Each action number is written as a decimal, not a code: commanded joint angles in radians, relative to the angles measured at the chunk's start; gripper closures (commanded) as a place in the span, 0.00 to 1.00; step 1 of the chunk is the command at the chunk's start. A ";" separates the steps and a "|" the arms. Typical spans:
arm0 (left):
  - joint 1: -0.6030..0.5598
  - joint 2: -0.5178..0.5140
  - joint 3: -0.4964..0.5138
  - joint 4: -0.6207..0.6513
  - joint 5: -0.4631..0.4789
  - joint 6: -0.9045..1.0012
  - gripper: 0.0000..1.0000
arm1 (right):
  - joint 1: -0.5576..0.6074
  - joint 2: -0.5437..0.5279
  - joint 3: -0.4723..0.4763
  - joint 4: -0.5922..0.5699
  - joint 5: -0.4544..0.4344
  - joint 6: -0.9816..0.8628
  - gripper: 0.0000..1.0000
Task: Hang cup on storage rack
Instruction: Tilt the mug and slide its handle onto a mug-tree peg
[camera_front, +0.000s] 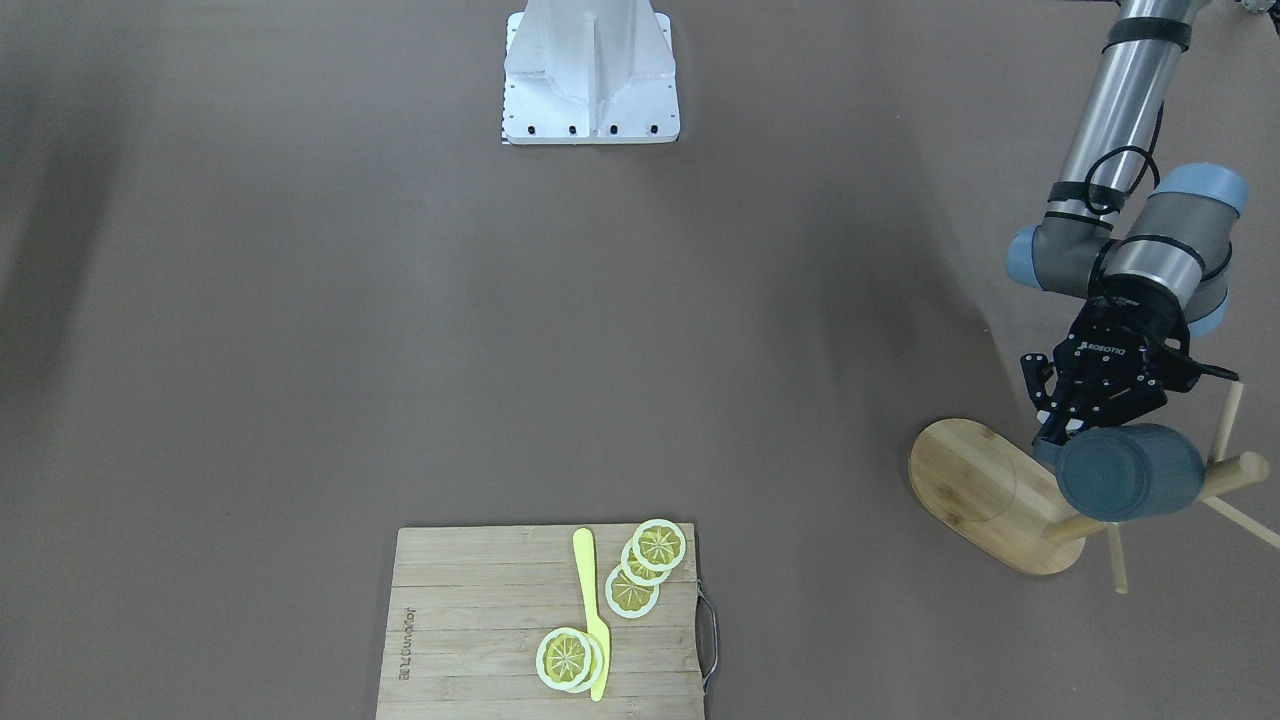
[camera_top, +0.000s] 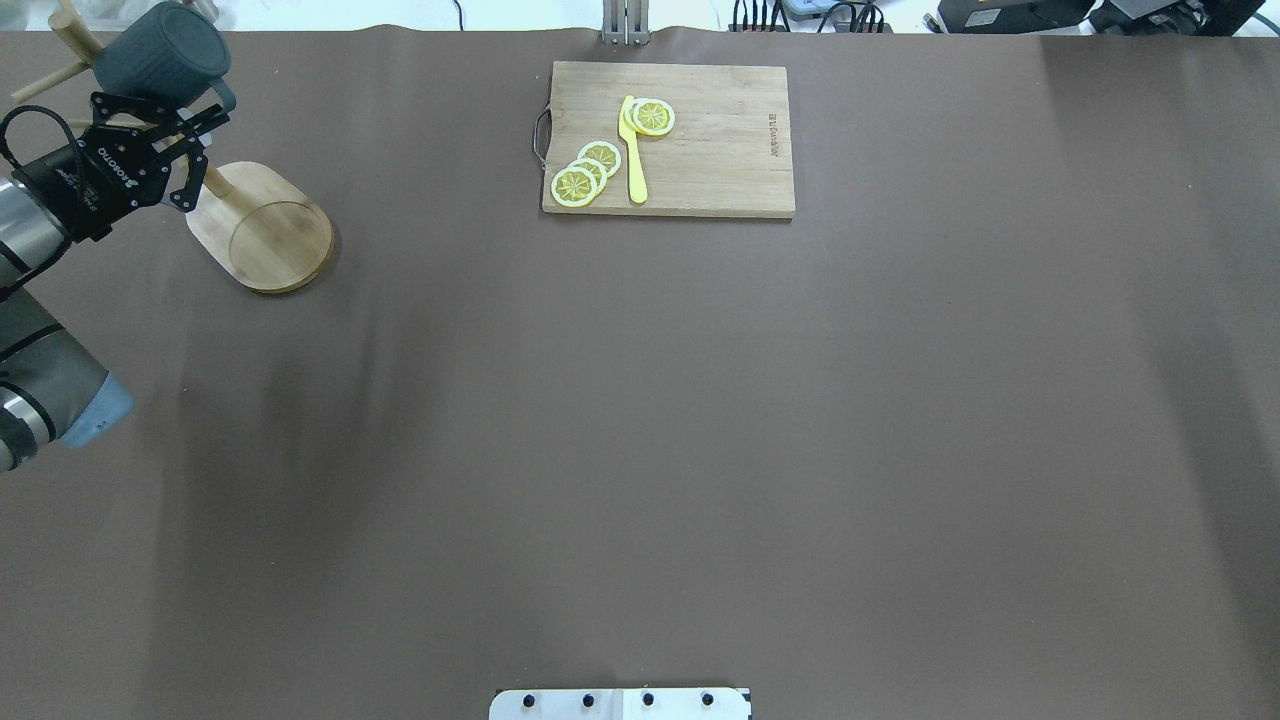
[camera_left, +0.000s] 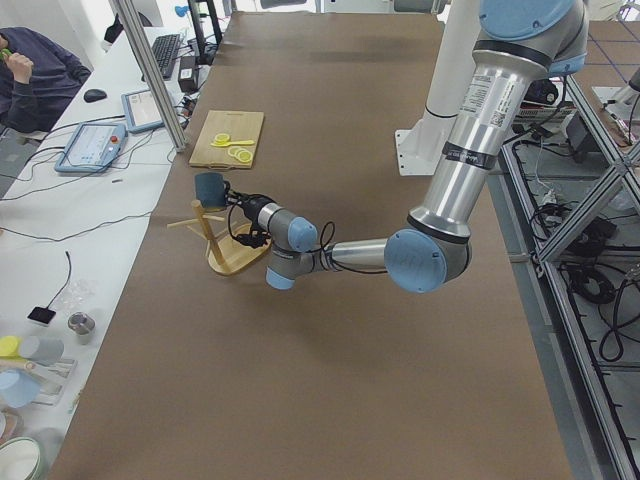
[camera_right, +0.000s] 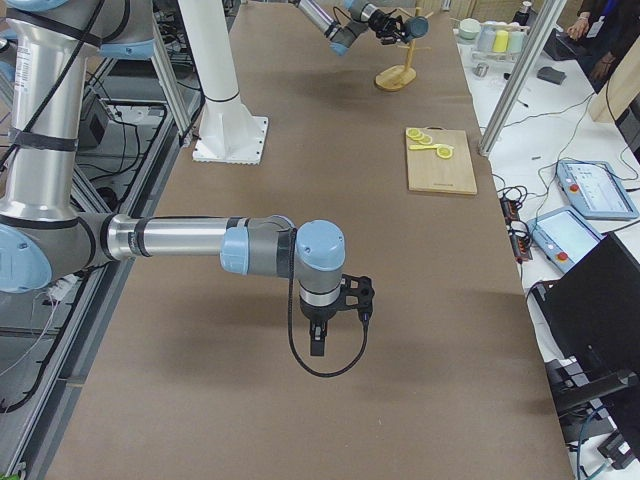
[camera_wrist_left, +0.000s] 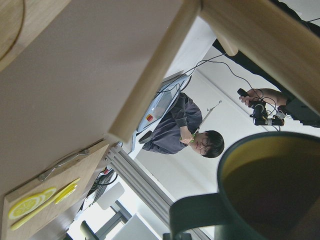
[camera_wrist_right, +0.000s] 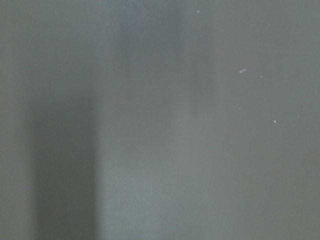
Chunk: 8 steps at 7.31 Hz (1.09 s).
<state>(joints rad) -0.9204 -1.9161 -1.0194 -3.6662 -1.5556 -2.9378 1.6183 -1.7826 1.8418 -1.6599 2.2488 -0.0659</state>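
Cup (camera_front: 1130, 472) beside rack (camera_front: 985, 495), table (camera_top: 640, 450) edge close

I see a long bench (camera_top: 640, 450) under a brown cover, evenly lit, with soft shadows. Along its far side runs a white desk (camera_left: 110, 190) with a keyboard (camera_left: 165, 55) and two control tablets (camera_left: 90, 148). A person (camera_left: 35, 75) in a dark top sits there. Aluminium posts (camera_left: 150, 70) rise at the desk's edge.

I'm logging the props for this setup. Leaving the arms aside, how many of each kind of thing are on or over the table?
cup: 1
storage rack: 1
cutting board: 1
yellow knife: 1
lemon slices: 5
Total: 9
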 joint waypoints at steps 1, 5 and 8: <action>0.000 0.002 0.002 0.000 0.000 0.002 1.00 | 0.000 0.000 -0.001 0.000 0.000 0.000 0.00; 0.005 0.002 0.005 -0.008 -0.003 0.034 0.02 | 0.000 0.000 -0.001 -0.001 0.000 0.000 0.00; 0.009 0.009 -0.002 -0.034 -0.004 0.049 0.02 | 0.000 0.000 -0.003 -0.001 0.000 0.000 0.00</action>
<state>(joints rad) -0.9142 -1.9124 -1.0187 -3.6825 -1.5595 -2.8916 1.6183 -1.7825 1.8395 -1.6613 2.2488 -0.0660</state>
